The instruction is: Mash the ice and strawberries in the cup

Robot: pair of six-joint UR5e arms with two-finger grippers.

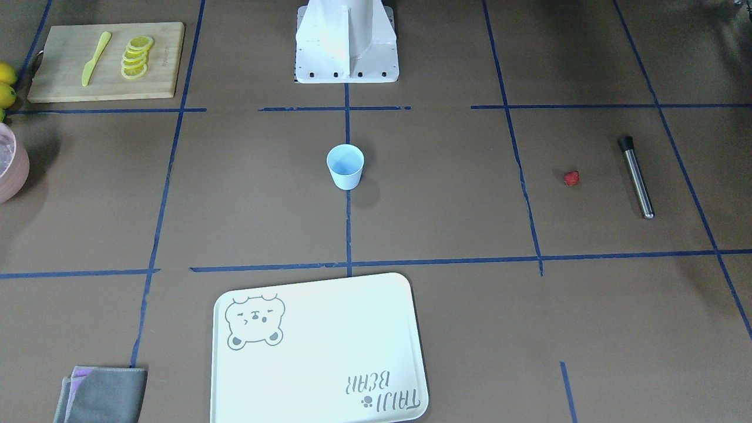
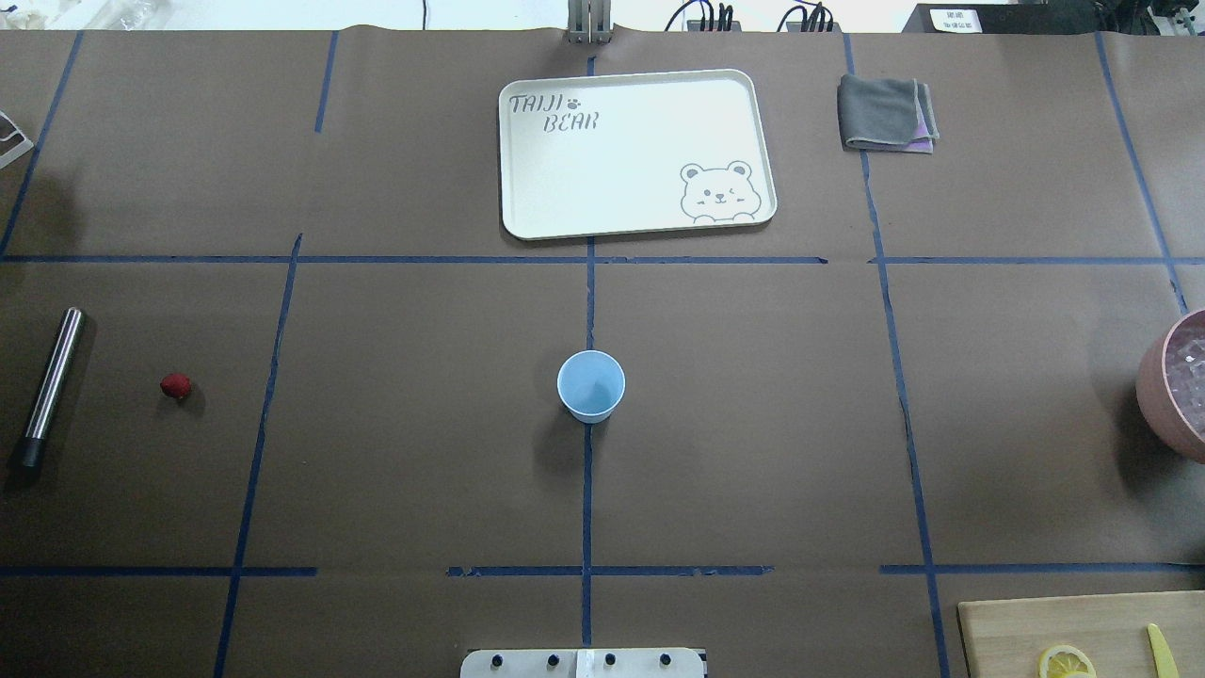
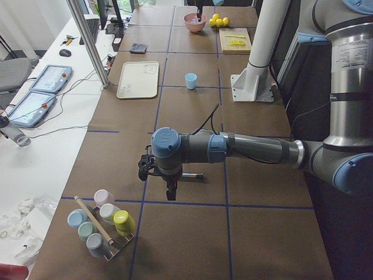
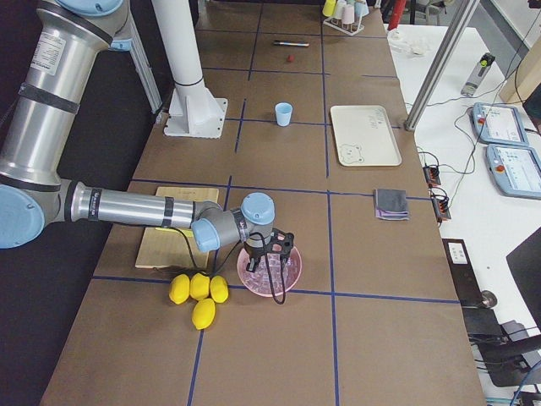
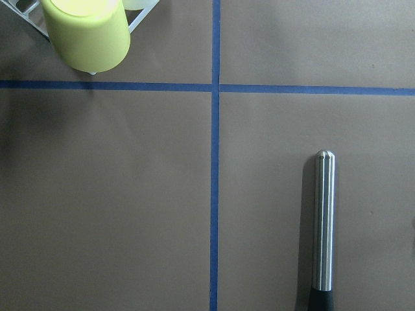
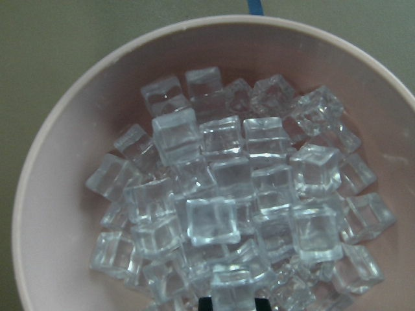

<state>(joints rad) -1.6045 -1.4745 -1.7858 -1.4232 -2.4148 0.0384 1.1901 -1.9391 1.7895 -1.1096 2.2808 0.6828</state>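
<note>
Your left arm (image 3: 245,149) lies stretched out low and level over the brown paper-covered table (image 2: 753,424). Its wrist is bent so the left gripper (image 3: 170,195) points straight down, hanging just beside the steel muddler rod with black end (image 2: 52,381). Fingers spread or closed, can't tell. Your right arm (image 4: 135,207) reaches out low too, with the right gripper (image 4: 270,262) pointing down right over the round pink bowl (image 4: 252,281). Its fingers are closed on an ice cube. The white bear-print tray (image 2: 602,169) sits on the side away from the robot. The small pale light-blue cup (image 2: 590,384) stands upright at table centre on the blue tape line. The small red strawberry (image 2: 175,385) lies on the table near the muddler, well apart from the cup. Clear ice cubes (image 6: 211,220) are heaped in the pink bowl.
</note>
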